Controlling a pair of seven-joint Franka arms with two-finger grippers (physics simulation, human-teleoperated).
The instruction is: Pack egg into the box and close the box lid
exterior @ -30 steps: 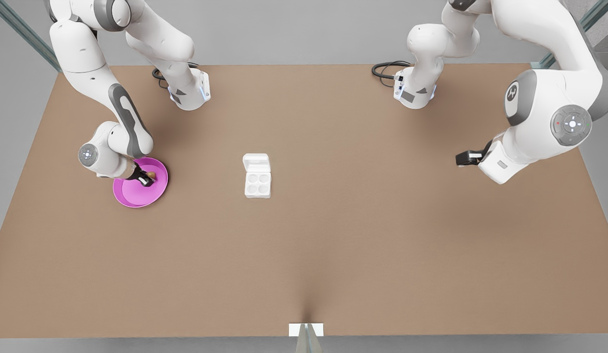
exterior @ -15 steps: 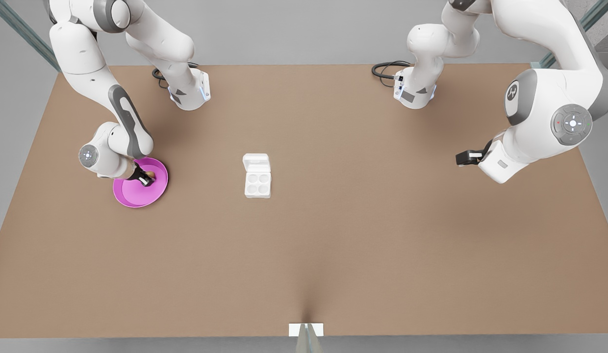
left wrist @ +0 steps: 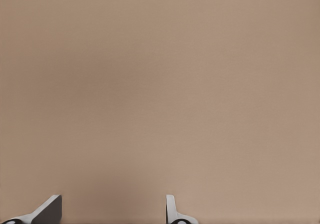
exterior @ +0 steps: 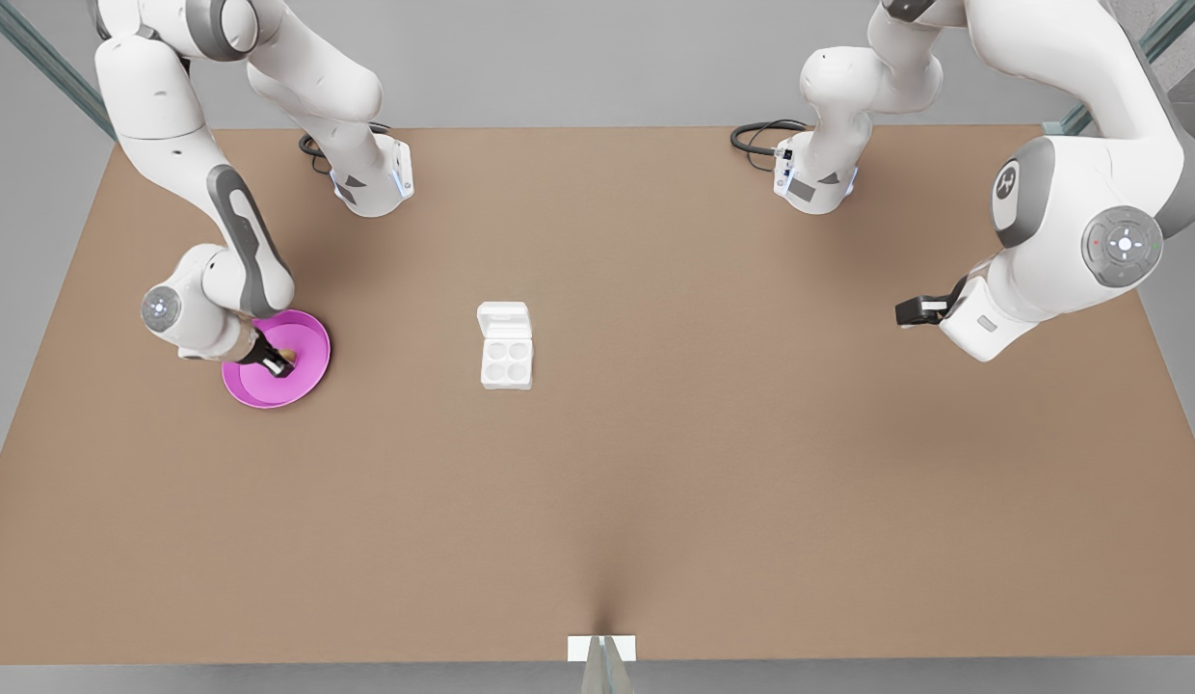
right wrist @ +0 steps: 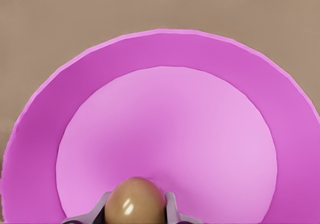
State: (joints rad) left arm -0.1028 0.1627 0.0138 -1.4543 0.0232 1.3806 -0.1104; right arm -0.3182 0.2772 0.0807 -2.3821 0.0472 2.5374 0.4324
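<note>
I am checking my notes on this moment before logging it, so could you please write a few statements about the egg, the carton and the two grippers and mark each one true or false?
1. The egg sits between the fingers of the right gripper over the pink plate. True.
2. The box lid is shut over the cups. False: it lies open, and the four cups of the box show.
3. One cup already holds an egg. False: all four cups look empty.
4. The left gripper is open and waits above bare table on the front view's right. True.
5. The plate touches the box. False: bare table separates them.
</note>
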